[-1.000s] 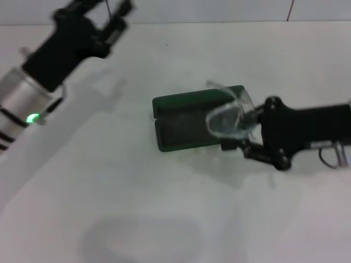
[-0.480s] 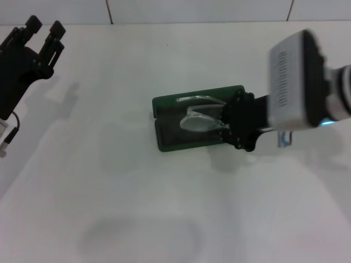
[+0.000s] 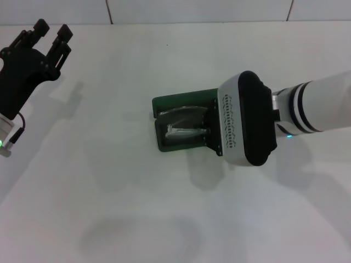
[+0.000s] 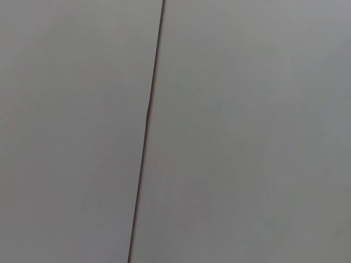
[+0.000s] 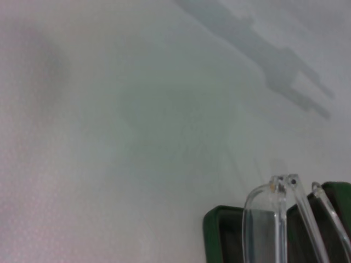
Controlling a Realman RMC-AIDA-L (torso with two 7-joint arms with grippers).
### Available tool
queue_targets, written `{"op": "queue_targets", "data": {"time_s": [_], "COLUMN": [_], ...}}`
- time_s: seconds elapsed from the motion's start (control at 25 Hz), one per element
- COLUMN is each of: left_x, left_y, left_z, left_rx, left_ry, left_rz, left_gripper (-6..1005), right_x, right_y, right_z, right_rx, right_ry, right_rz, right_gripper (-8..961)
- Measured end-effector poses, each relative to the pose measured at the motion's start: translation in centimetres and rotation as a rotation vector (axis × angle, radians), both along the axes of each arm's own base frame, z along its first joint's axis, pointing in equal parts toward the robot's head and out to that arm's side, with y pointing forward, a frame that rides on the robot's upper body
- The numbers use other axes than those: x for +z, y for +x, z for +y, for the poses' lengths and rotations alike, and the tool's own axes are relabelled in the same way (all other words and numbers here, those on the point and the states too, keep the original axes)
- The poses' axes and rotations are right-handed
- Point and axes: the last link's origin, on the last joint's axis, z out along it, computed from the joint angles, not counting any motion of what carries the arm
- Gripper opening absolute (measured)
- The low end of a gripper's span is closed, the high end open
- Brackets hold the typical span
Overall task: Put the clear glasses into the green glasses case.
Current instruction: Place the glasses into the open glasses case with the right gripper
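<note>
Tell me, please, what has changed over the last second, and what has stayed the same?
The right arm swung in over the green glasses case and lowered the clear glasses from above its right end down into the open tray; the right gripper is now beneath the wrist housing and still holds the glasses. The left gripper withdrew toward the table's far left edge, fingers apart. The case stayed open, in the same spot on the table.

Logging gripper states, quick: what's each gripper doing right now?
Left gripper: open, empty, raised at the far left.
Right gripper: holding the clear glasses low over the green glasses case.
</note>
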Motion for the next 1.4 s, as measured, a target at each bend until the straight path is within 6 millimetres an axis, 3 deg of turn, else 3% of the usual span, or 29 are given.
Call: {"op": "queue_targets", "data": {"time_s": [1.08, 1.4], "left_x": [-0.73, -0.67], "left_y": [0.29, 0.19], "left_z": [0.49, 0.46], "left_rx": [-0.004, -0.002], "left_ry": [-0.04, -0.04], "left_rz": [0.029, 0.031], "left_gripper": [516, 515], "right_x": [-0.91, -0.62], "right_y": [0.49, 0.03], "right_z": [-0.25, -0.71], "right_rx": [0.034, 0.035], "right_ry": [0.077, 0.082], "right_rz": [-0.048, -0.017], "right_gripper": [134, 379]}}
